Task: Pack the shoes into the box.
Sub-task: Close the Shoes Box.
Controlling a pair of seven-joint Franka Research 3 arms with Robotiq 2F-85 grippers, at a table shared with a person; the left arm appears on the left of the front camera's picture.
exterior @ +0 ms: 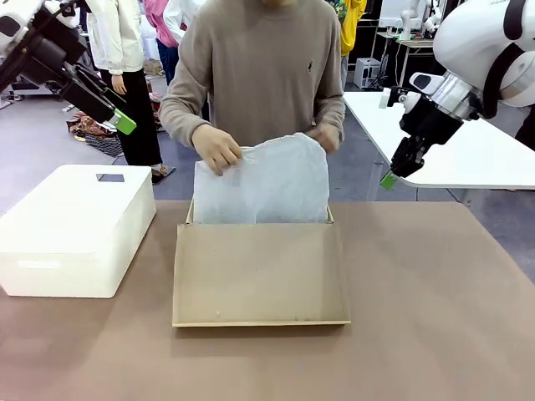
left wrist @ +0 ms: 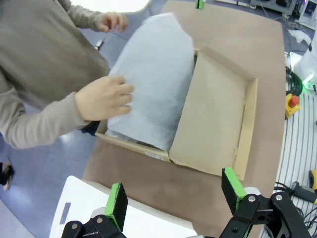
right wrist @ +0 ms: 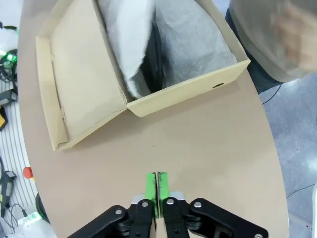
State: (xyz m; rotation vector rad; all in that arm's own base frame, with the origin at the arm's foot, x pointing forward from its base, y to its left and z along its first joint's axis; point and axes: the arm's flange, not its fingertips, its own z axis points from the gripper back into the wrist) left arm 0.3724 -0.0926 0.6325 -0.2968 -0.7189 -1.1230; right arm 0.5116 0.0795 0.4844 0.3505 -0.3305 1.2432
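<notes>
The tan cardboard box (exterior: pixel 259 276) stands open mid-table, its flap lid lying flat toward me. A person across the table holds up white tissue paper (exterior: pixel 263 188) at the box with one hand (exterior: pixel 217 149). The shoes are mostly hidden under the tissue; between two sheets a black shoe partly shows. My left gripper (exterior: pixel 124 124) hangs high at the left, open and empty, with its green pads (left wrist: pixel 118 201) wide apart. My right gripper (exterior: pixel 388 180) hovers right of the box (right wrist: pixel 188 89), shut (right wrist: pixel 157 186) on nothing.
A larger white rounded box (exterior: pixel 75 230) sits on the table's left side. A white table (exterior: pixel 468 150) stands behind at the right. Bare brown tabletop (exterior: pixel 435 292) stretches right of and in front of the box.
</notes>
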